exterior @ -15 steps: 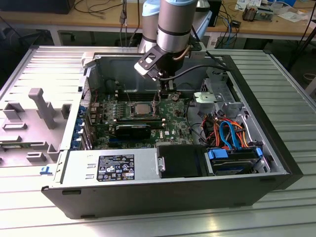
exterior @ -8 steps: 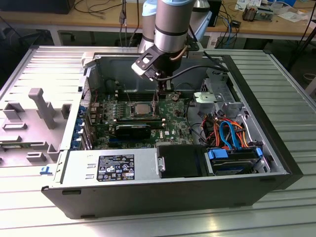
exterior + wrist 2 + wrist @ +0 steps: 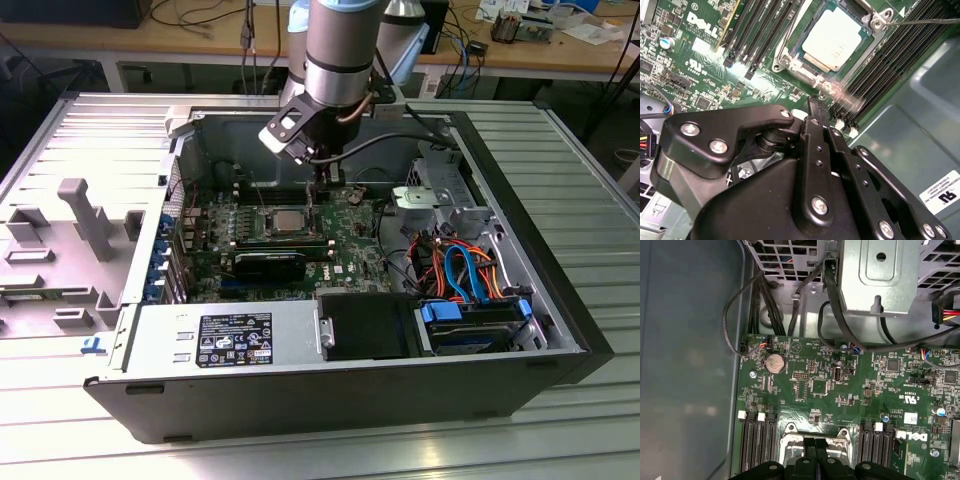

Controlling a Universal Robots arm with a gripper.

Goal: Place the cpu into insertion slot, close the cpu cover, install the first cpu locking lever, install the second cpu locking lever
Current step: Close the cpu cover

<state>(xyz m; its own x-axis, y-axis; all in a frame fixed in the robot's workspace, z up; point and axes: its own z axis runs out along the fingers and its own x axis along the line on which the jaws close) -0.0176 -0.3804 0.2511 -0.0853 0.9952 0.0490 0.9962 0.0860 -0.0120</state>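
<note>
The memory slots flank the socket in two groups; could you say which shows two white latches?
The slot group beside the grey case wall in the first wrist view; the other group shows just one.

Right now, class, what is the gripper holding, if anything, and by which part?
Nothing, as far as shows: the gripper is shut empty by the insertion slot, where the cpu lies.

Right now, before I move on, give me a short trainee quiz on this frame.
1. True or false: the cpu lies in the insertion slot.
2. The gripper hangs nearest: A) the insertion slot, B) the power supply, C) the drive cables?
3. Which round silvery part sits on the motherboard in the first wrist view?
Key: 1 true; 2 A; 3 the coin cell battery.
</note>
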